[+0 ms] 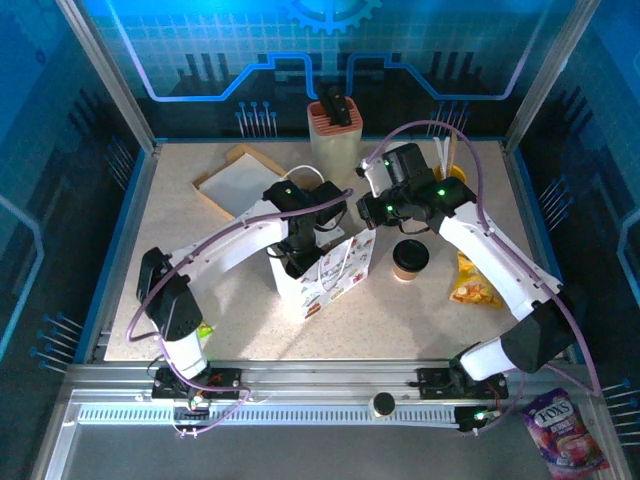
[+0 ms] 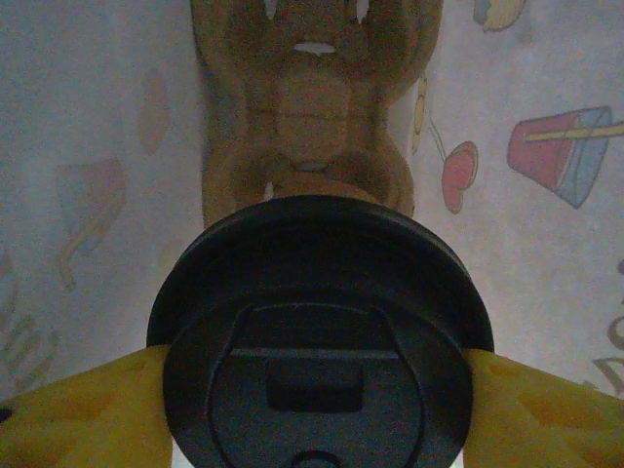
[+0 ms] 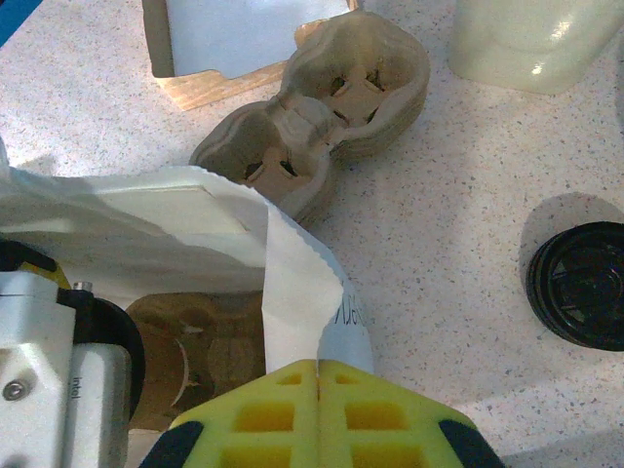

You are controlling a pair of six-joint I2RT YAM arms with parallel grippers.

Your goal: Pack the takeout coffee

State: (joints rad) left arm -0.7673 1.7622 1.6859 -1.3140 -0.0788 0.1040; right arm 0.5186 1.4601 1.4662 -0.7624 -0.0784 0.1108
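Observation:
A takeout coffee with a black lid sits between the yellow fingers of my left gripper, which is shut on it inside the white printed paper bag. Below it, on the bag's floor, lies a brown pulp cup carrier. My right gripper is shut on the bag's upper rim and holds the mouth apart; it shows from above as well. A second lidded takeout coffee stands on the table just right of the bag.
A stack of spare pulp carriers and a shallow wooden tray lie behind the bag. A pale jar stands at the back, and a yellow snack packet lies by the right arm.

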